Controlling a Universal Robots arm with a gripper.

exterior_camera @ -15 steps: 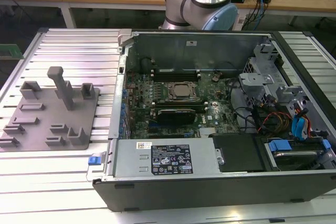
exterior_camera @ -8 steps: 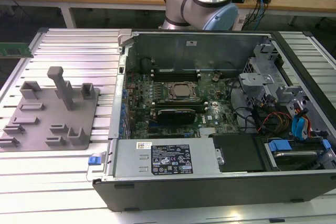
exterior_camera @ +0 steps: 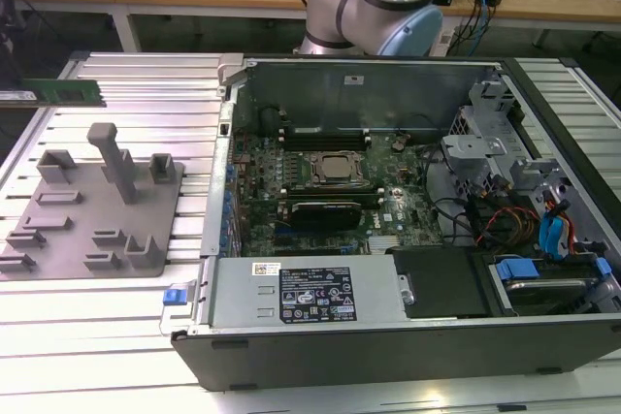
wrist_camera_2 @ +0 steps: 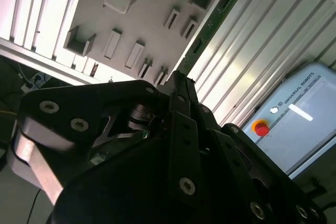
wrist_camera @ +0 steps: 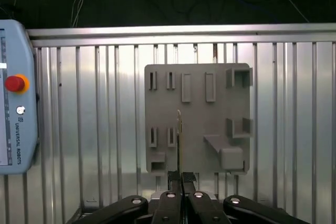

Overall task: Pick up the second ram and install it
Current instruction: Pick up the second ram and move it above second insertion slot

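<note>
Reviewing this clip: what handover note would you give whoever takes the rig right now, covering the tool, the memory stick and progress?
Tool: shut on one end of the green memory stick, which points out past the fingertips.
Memory stick: lifted clear of the grey tray and held above the table. In the exterior view it is at the far left.
Done: the pickup.
Left: the memory stick is not yet in the open computer case.

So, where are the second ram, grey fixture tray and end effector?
second ram [wrist_camera_2: 211,26]: second wrist view, middle of board.
grey fixture tray [wrist_camera: 197,120]: first wrist view, bare flat face.
end effector [wrist_camera: 181,176]: first wrist view, between its fingertips.
</note>
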